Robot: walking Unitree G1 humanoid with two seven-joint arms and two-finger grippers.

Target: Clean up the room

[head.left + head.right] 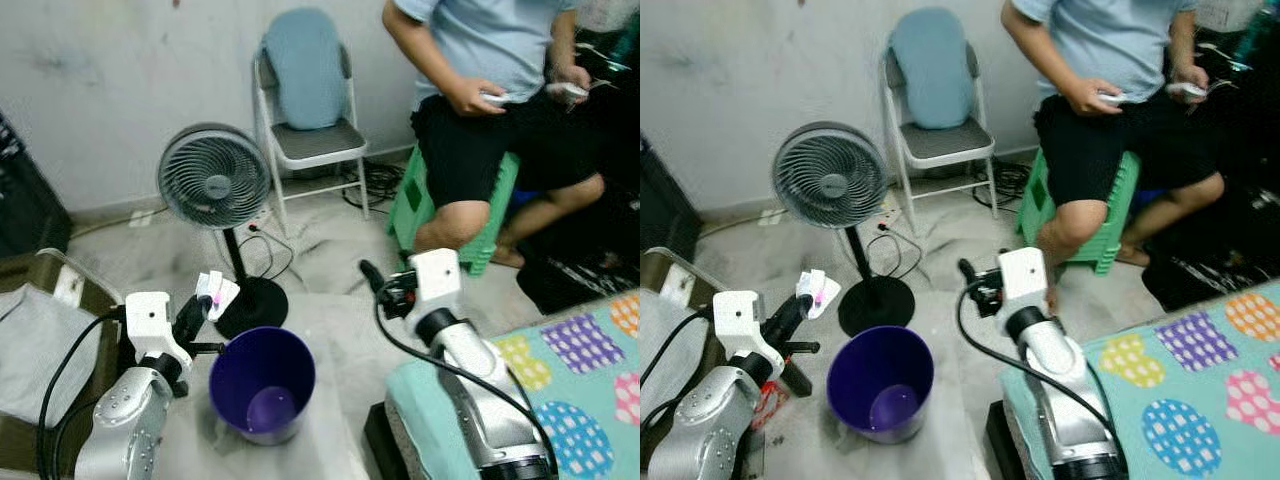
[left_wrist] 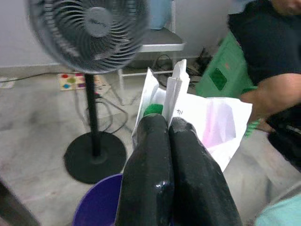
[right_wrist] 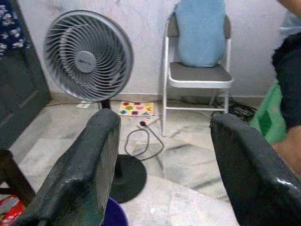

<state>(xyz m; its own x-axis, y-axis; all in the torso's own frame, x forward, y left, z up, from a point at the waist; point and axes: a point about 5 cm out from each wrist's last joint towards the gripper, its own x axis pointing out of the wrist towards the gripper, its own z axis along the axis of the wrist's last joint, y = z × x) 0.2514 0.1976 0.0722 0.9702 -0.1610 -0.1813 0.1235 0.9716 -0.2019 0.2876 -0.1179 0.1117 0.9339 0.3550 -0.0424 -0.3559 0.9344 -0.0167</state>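
Paper (image 1: 217, 292) pinched in left hand (image 1: 203, 303) points upward above purple bin (image 1: 262, 383).

Both arms were silver, rounded metal shells with small dark screw holes, each capped at the wrist by a white boxy block. Thick black cables looped alongside them. The left gripper (image 1: 203, 305) and right gripper (image 1: 368, 271) had long black fingers (image 3: 84, 174), glossy and slightly pebbled

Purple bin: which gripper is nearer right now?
Left. The left gripper, shut on a white wrapper, is just above the purple bin's rim. The right gripper is open, farther off toward the person.
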